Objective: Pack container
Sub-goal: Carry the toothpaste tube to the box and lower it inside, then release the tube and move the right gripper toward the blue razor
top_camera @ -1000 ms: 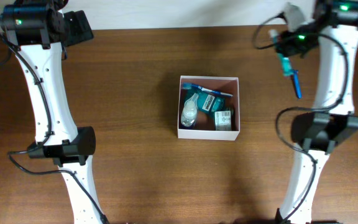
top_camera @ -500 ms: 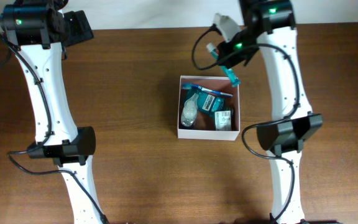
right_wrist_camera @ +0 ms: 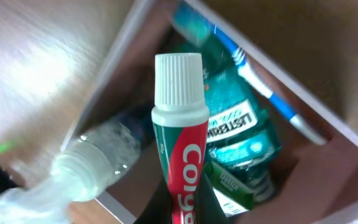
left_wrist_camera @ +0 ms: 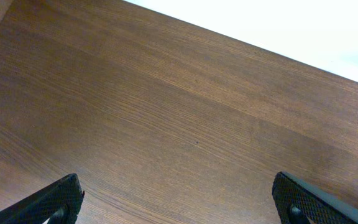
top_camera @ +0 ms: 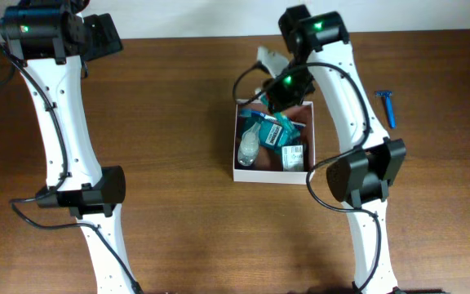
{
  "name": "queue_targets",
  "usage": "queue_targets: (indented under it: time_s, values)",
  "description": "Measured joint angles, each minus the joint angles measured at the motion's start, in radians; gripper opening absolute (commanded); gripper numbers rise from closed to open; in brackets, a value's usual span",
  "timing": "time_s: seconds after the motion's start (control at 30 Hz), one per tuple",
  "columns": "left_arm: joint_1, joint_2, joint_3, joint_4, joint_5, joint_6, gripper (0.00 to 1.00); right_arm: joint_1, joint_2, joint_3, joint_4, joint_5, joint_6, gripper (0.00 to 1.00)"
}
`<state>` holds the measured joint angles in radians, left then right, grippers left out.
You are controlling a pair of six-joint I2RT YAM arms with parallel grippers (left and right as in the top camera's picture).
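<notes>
The container point(top_camera: 272, 176) sits in the middle of the bench point(top_camera: 178, 163). The right tool point(top_camera: 282, 88) hangs over its far edge, clamped on a toothpaste tube point(right_wrist_camera: 180, 149). The left tool point(left_wrist_camera: 179, 196) gapes wide apart at far left.

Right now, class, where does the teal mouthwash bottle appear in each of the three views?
Overhead: mouthwash bottle lies inside the container, near picture centre.
Left wrist: not in it; only table.
Right wrist: centre-right, behind the toothpaste tube.
Shared landmark: the clear bottle lying beside it.
</notes>
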<state>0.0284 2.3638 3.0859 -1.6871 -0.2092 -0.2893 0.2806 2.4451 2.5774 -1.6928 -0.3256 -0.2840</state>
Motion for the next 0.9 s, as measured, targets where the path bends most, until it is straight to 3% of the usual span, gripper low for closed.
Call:
queue_targets:
  time_s: [0.17, 0.5, 0.77, 0.87, 0.9]
  values:
    - [0.0, 0.0, 0.0, 0.0, 0.0, 0.0, 0.99, 0.0, 0.0, -0.087, -0.001, 0.007, 0.003, 0.09]
    - [0.0, 0.0, 0.0, 0.0, 0.0, 0.0, 0.99, 0.0, 0.0, -0.131, 0.001, 0.02, 0.013, 0.4]
    - [0.0, 0.0, 0.0, 0.0, 0.0, 0.0, 0.99, -0.005, -0.001, -0.131, 0.068, 0.029, 0.017, 0.79]
    - [0.0, 0.0, 0.0, 0.0, 0.0, 0.0, 0.99, -0.018, -0.002, -0.105, 0.068, 0.029, 0.019, 0.99]
    - [0.0, 0.0, 0.0, 0.0, 0.0, 0.0, 0.99, -0.026, -0.002, -0.086, 0.07, 0.029, 0.024, 0.99]
